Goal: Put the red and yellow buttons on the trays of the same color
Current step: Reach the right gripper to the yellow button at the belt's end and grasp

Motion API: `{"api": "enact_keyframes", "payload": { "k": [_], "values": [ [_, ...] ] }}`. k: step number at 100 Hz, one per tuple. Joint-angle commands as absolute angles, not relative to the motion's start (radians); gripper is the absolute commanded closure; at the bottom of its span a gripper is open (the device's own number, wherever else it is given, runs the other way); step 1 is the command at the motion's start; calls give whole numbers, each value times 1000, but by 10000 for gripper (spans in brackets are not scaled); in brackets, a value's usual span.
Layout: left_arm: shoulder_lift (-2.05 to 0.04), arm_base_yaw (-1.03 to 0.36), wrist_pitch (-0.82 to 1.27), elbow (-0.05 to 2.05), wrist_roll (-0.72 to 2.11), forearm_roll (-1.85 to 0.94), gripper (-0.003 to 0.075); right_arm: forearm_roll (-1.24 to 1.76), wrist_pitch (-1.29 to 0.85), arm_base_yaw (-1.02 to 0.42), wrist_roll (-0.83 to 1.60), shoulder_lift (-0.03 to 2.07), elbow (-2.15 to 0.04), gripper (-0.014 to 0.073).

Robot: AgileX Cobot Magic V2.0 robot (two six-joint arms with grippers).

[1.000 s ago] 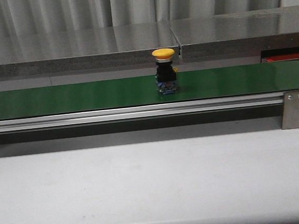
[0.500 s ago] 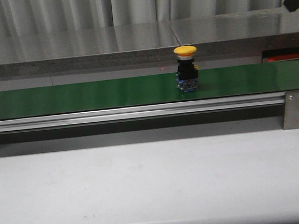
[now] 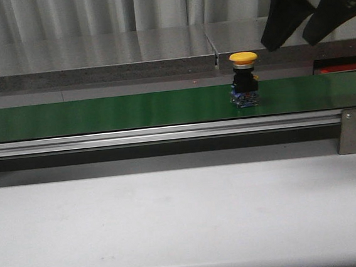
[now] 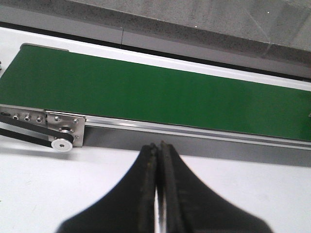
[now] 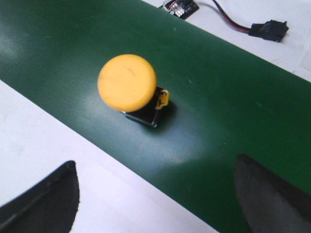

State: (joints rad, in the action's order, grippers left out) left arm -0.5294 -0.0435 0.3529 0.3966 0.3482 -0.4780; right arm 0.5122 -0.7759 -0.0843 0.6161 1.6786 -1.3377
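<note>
while upright on green belt [image 3: 100,114], yellow button [image 3: 243,58] below-left of open right claw [image 3: 306,23].

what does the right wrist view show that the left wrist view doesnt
Only the right wrist view shows the yellow button standing on the belt, the open right gripper above it, and a small circuit board with a cable beyond the belt. Only the left wrist view shows the shut left gripper over the white table and the belt's end pulley. Both show the green belt.
</note>
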Motion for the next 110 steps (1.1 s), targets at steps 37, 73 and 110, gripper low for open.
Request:
{"api": "enact_keyframes", "payload": {
  "k": [37,73,110],
  "values": [
    [-531,-52,283,424,347,-498,739,541,-767,-94,628,1836,-1562,-44],
    [-531,-52,283,424,347,-498,739,480,-810,-91,558,1861,-1570,373],
    [-531,-52,283,424,347,-498,739,390,-895,2,431,1692,-1569,388]
  ]
}}
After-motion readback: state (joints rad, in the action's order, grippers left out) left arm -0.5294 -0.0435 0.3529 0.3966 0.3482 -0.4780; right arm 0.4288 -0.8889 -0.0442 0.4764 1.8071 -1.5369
